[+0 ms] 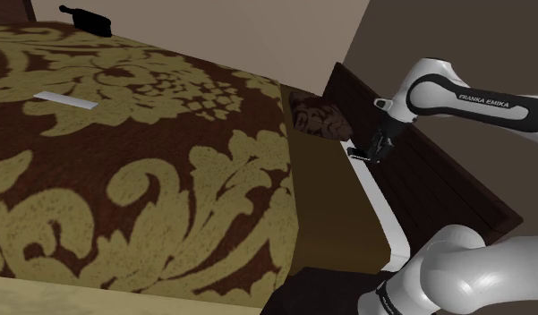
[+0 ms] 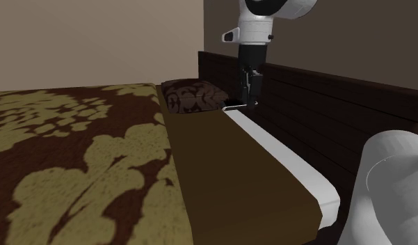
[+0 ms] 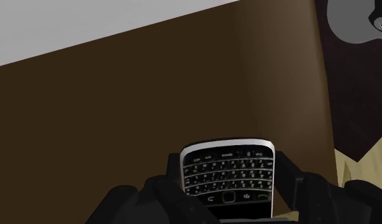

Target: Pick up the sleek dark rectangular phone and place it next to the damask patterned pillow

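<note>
One phone [image 3: 229, 173], dark and keypadded, pinched by its sides between the black fingers of the gripper [image 1: 377, 152]. Hung just above the bedding at the bed's far end, just right of the damask pillow [image 1: 319, 116] in the shoulder view, near the headboard [image 1: 437, 170].

Risks, as judged:
- Gripped low, so may pivot or slip on a jerk.
- Dropped from height, could bounce toward the headboard.
- Lowered too far left, might land on the pillow.

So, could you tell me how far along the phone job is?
Done: the phone is clasped in the pincer. In hand: it hangs over the bed, close to the patterned pillow. Left: lower it onto the bed by the pillow and release.
</note>
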